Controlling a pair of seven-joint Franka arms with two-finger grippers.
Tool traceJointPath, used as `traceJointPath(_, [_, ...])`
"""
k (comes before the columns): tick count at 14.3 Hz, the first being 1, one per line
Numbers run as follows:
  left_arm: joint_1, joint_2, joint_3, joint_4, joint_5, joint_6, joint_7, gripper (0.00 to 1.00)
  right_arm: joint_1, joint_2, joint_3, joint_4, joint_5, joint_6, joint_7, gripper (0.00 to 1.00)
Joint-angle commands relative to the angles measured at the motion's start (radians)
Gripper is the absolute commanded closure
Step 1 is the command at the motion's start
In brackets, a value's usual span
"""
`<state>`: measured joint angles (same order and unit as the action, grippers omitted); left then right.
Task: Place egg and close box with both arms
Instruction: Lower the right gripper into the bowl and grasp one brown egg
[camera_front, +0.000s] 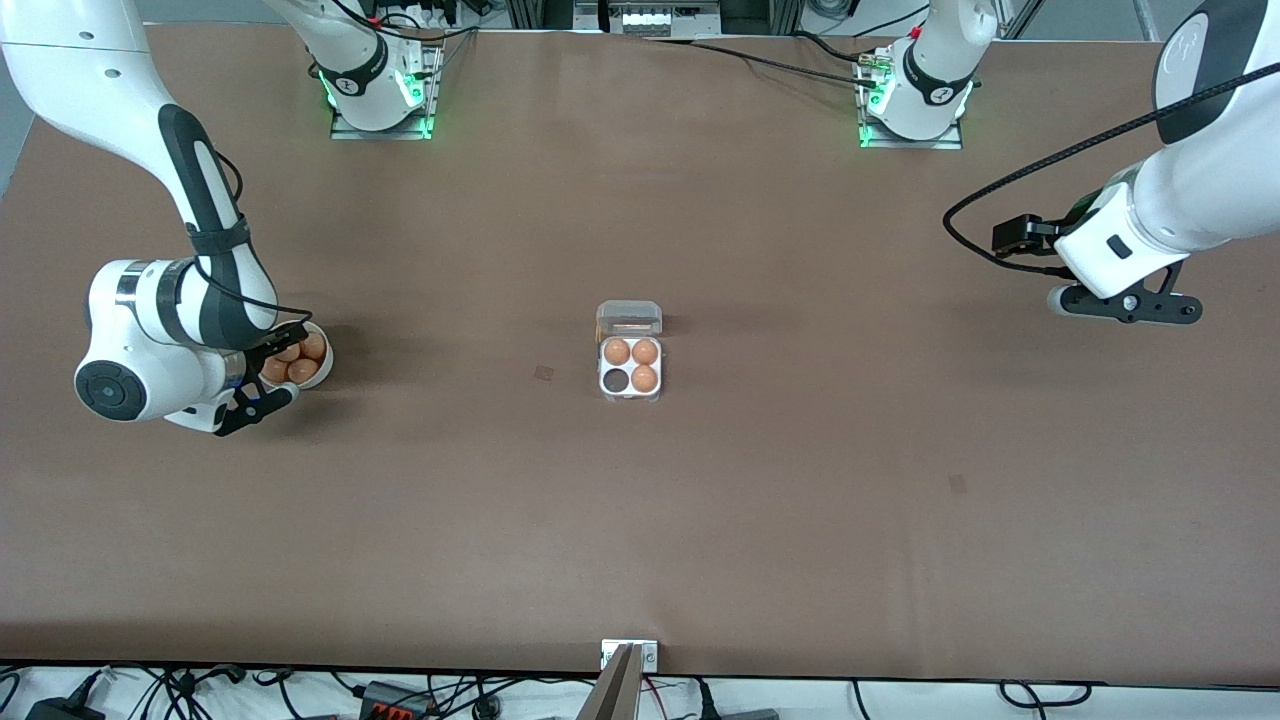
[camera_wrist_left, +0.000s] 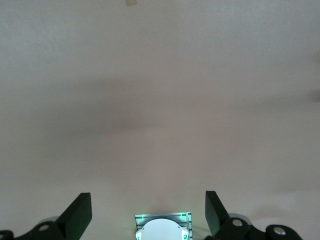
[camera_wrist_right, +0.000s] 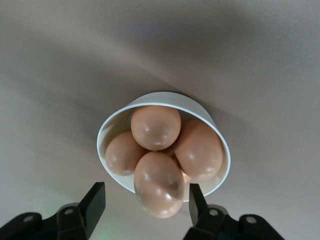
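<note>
The box (camera_front: 630, 392) sits mid-table with its clear lid (camera_front: 629, 318) hinged open. Three eggs fill its wells, and one well (camera_front: 613, 380) is empty. A round white bowl (camera_front: 326, 366) at the right arm's end holds several orange-brown eggs. My right gripper (camera_front: 273, 372) is open just over the bowl. In the right wrist view its fingers (camera_wrist_right: 95, 201) stand either side of the top egg (camera_wrist_right: 159, 184) without closing on it; the gripper (camera_wrist_right: 146, 200) is low over the bowl (camera_wrist_right: 165, 97). My left gripper (camera_front: 1130, 305) waits open and empty above the left arm's end, and shows open in its wrist view (camera_wrist_left: 147, 207).
Both arm bases (camera_front: 380, 95) (camera_front: 912, 100) stand along the table edge farthest from the front camera. A small tape mark (camera_front: 543, 373) lies beside the box toward the right arm's end, another (camera_front: 958, 483) nearer the front camera. A metal bracket (camera_front: 629, 655) sits at the front edge.
</note>
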<state>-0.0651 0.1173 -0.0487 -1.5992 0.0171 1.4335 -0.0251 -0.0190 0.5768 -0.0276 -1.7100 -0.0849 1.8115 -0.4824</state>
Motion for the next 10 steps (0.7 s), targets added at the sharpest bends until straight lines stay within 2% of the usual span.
traceJointPath(1, [0.008, 0.009, -0.003, 0.016, 0.006, -0.01, 0.024, 0.0, 0.005, 0.014, 0.0, 0.007, -0.012, 0.002, -0.013, 0.28])
traceJointPath(6, [0.008, 0.009, -0.003, 0.013, 0.004, -0.013, 0.024, 0.0, 0.004, 0.014, 0.0, 0.009, -0.036, 0.006, -0.015, 0.32])
traceJointPath(10, [0.008, 0.01, -0.005, 0.015, 0.004, -0.01, 0.022, 0.0, 0.005, 0.015, 0.0, 0.009, -0.052, 0.005, -0.013, 0.44])
